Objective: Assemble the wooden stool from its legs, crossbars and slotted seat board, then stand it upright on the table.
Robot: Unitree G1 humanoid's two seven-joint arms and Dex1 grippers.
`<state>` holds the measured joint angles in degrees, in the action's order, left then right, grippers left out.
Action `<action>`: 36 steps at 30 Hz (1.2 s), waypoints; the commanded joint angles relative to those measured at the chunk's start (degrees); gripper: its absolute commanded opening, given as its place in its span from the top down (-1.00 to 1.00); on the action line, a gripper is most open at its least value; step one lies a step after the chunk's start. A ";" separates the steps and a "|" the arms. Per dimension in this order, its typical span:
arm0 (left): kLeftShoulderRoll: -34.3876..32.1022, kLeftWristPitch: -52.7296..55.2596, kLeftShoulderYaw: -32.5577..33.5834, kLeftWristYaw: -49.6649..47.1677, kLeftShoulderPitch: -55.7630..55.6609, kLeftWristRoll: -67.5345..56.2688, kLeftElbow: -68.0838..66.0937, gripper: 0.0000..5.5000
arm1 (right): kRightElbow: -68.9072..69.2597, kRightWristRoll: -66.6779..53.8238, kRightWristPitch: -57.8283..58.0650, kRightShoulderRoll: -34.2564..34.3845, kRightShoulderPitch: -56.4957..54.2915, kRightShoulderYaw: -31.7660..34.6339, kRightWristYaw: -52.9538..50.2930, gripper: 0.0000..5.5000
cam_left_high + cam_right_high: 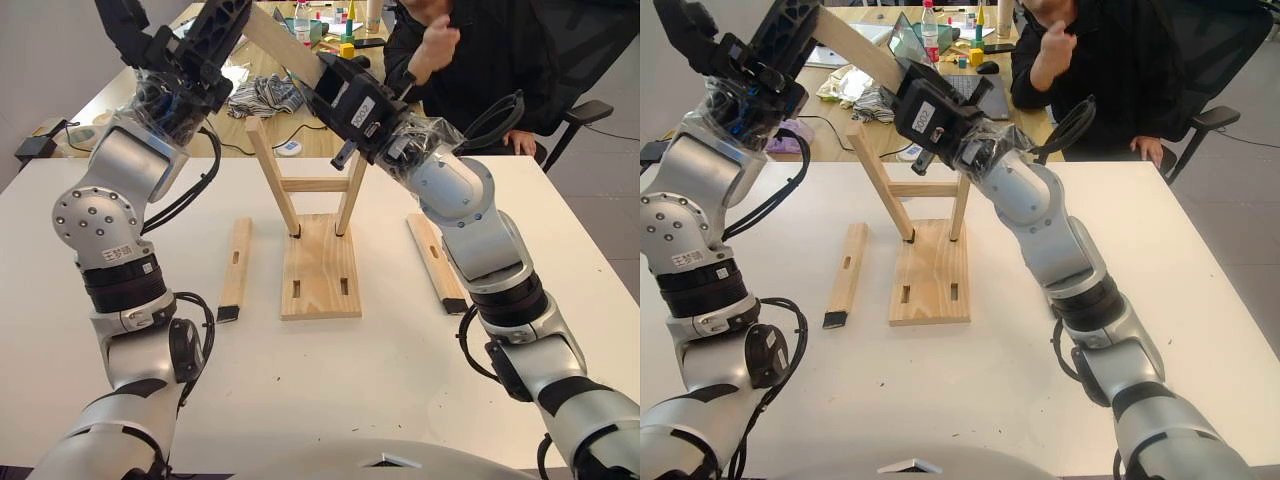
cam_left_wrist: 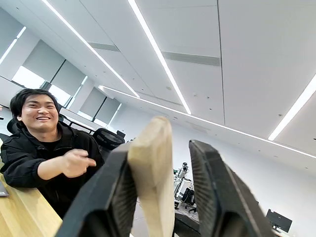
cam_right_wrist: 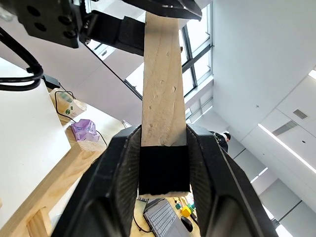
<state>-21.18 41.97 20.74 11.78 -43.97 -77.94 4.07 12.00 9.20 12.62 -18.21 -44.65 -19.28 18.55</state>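
Pale wooden leg with black-capped end [image 1: 285, 47] is held aloft above the table's far edge, long axis slanting between the arms. Right gripper [image 3: 163, 145] fingers clamp the capped end. Left gripper [image 2: 160, 150] fingers straddle the other end, with a gap on one side. Slotted seat board [image 1: 320, 295] lies below.

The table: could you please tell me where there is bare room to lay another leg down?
Bare table between the seat board and the near edge, and outside the left loose leg and right loose leg. Crowded mid-table: narrow gaps flank the board, with the standing leg frame on it.
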 commanded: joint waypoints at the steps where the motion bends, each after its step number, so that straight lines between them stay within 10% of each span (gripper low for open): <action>1: 0.74 0.09 0.25 0.26 -1.36 -0.63 -0.04 0.72 | -0.35 -1.59 1.79 2.73 0.12 2.60 0.32 0.52; 12: 2.64 0.35 -4.30 3.52 0.49 4.03 3.11 0.42 | 0.65 -7.89 6.13 6.45 0.24 4.50 4.13 0.52; 23: 2.16 -0.71 -2.04 4.07 -0.14 5.55 1.13 0.86 | 0.29 -9.42 6.99 5.98 0.90 6.37 5.16 0.52; 31: -10.75 -0.13 0.54 7.11 0.16 13.76 3.92 0.86 | 2.86 -8.95 8.77 4.29 2.81 6.72 7.05 -0.16; 36: -19.36 1.47 -1.66 3.27 12.79 27.64 10.00 0.86 | 3.20 -6.39 11.47 2.95 4.79 15.55 -1.12 -0.20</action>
<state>-40.15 42.19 21.93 17.19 -35.60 -54.09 12.36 15.38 2.03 23.23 -14.36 -40.48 -6.09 19.49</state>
